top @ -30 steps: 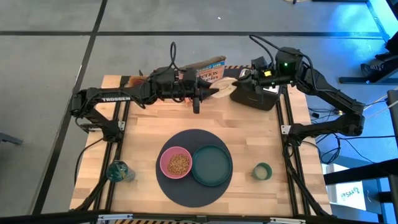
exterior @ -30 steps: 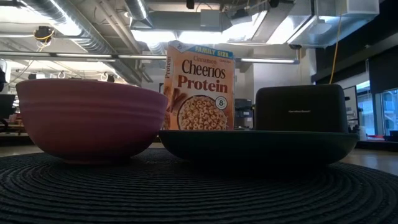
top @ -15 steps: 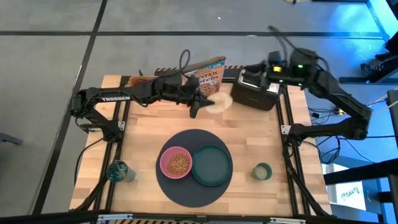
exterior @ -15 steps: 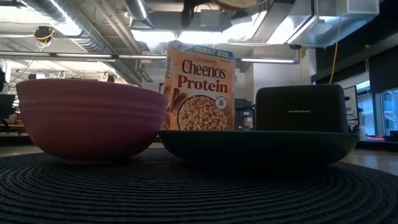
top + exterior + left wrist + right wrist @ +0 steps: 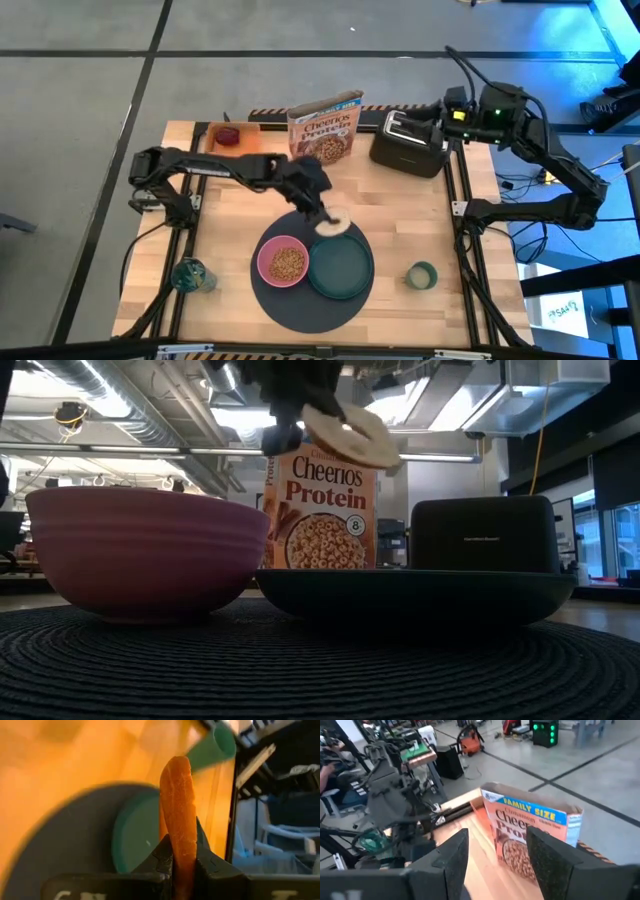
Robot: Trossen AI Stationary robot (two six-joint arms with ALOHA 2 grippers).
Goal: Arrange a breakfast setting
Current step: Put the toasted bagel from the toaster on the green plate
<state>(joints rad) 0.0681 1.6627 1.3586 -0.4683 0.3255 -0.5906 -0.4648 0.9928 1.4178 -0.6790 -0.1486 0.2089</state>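
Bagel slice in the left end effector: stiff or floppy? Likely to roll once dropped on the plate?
Probably stiff: the bagel slice juts from the left end effector without sagging. Likely light, since an edge pinch carries it. Flat, so it should settle on the dark green plate rather than roll.

Pink bowl (image 5: 140,550) beside dark plate (image 5: 415,595) on woven mat (image 5: 320,665); bagel half (image 5: 352,435) above, cereal box (image 5: 322,510) behind.

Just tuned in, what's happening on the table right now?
The left tool is shut on the bagel half, holding it above the far edge of the dark green plate on the round mat. The pink bowl already holds cereal. The right tool hangs open over the toaster.
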